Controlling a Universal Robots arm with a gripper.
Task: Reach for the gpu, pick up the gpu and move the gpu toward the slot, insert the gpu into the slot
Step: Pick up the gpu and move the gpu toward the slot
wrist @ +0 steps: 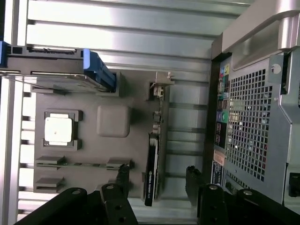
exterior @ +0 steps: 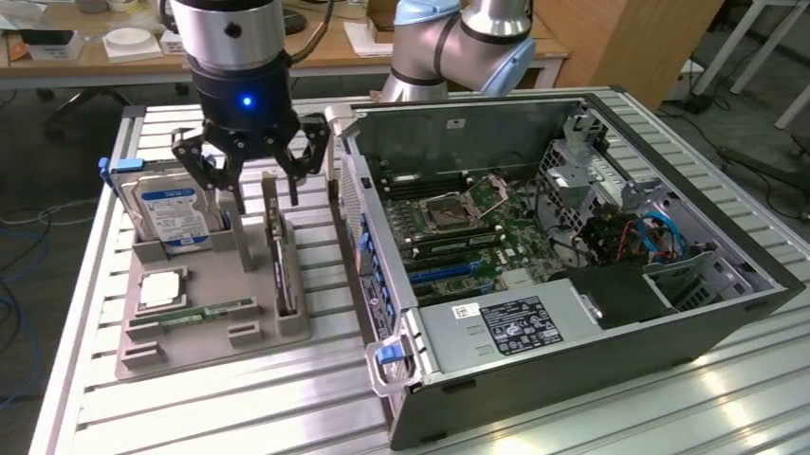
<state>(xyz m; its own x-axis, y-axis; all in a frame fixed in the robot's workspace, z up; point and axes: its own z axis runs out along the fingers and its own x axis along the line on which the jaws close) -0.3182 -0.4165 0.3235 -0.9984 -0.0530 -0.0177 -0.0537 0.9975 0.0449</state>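
Gripper (exterior: 264, 199) spread wide, gpu (exterior: 281, 261) upright between fingers

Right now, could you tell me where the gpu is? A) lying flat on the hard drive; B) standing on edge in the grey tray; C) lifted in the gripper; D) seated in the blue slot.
B: the gpu stands on its edge in the grey tray, with the open gripper over it.

My hand (exterior: 265, 199), black with linked metal fingers (exterior: 234, 194), hangs in the upper left of the exterior frame. It points straight down from my silver-and-black wrist (exterior: 231, 38), where a blue light glows. The fingers are spread wide apart. My grey-and-blue arm (exterior: 462, 43) bends behind, at upper centre.
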